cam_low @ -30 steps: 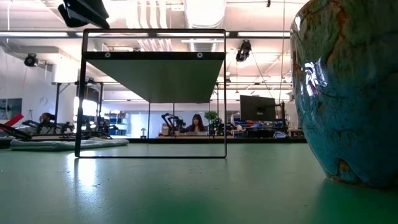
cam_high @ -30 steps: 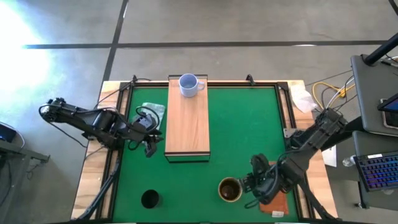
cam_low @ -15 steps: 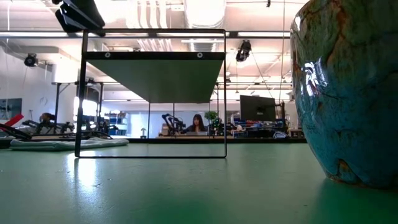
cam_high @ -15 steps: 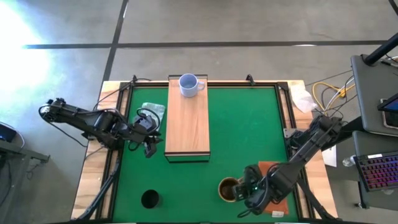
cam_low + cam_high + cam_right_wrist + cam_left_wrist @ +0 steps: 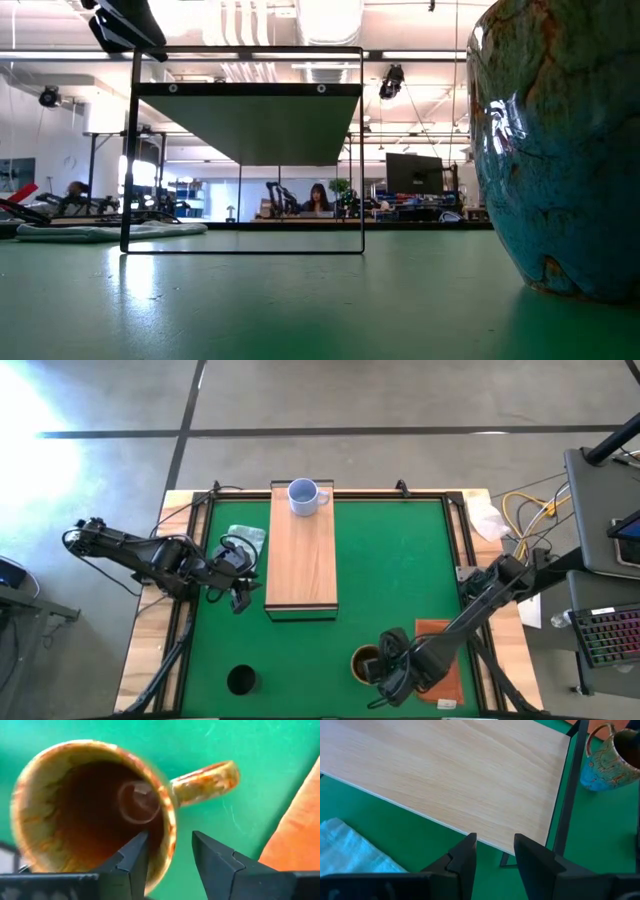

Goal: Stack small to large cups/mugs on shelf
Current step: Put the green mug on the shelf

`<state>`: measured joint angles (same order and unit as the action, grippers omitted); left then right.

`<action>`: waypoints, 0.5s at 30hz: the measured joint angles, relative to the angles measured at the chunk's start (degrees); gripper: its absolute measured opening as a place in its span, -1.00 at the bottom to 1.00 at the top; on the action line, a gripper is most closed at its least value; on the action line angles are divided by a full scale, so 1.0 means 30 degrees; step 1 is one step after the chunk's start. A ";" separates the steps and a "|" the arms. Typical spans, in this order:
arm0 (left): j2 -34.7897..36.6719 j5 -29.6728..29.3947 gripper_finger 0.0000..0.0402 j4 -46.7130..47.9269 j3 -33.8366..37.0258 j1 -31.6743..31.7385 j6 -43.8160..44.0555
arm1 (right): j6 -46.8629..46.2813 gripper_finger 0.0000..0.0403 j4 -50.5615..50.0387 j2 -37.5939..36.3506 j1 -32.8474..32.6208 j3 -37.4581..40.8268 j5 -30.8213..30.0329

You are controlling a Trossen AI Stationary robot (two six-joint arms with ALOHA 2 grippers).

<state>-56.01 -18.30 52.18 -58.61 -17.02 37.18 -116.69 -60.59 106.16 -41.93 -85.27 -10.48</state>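
The pale blue-white mug stands on the far end of the light-wood shelf. The brown mug, teal-glazed outside, stands on the green table near the front edge, with its handle to one side. The small black cup stands at the front left. My right gripper is open over the brown mug. In the right wrist view one finger is above the mug's inside and one is outside its rim, next to the handle. My left gripper is open beside the shelf's near left corner.
A reddish-brown mat lies right of the brown mug, under my right arm. A pale blue cloth lies left of the shelf, near my left gripper. The shelf's dark frame legs stand on the table.
My right gripper has moved from over the mat toward the table's left and near edge. It is now over the brown mug's rim. The mug has stayed in place.
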 joint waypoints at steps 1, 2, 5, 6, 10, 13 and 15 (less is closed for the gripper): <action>0.0007 0.0000 -0.41 0.0016 0.0000 0.0003 -0.0026 | 0.0082 -0.31 0.0001 0.0144 0.0089 0.0004 0.0014; 0.0007 0.0005 -0.41 0.0121 0.0000 0.0000 -0.0026 | 0.0219 -0.32 0.0027 0.0239 0.0178 0.0004 0.0016; 0.0022 0.0012 -0.41 0.0409 0.0000 0.0000 -0.0034 | 0.0748 -0.40 0.0231 0.0232 0.0515 0.0004 0.0110; 0.0022 0.0004 -0.41 0.0496 0.0000 0.0000 -0.0037 | 0.0943 -0.43 0.0295 0.0203 0.0635 0.0004 0.0135; 0.0048 -0.0016 -0.41 0.0954 0.0004 0.0000 -0.0063 | 0.2102 -0.65 0.0299 0.0164 0.1126 -0.0003 0.0163; 0.0064 -0.0061 -0.41 0.1431 0.0169 -0.0015 -0.0045 | 0.2779 -0.85 0.0362 0.0182 0.1438 0.0008 0.0617; 0.0141 -0.0053 -0.41 0.1513 0.0362 -0.0015 -0.0004 | 0.3108 -0.88 0.0426 0.0201 0.1551 0.0007 0.0773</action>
<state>-55.58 -18.46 56.72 -57.52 -17.06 37.17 -107.36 -59.31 106.76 -37.28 -85.25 -8.17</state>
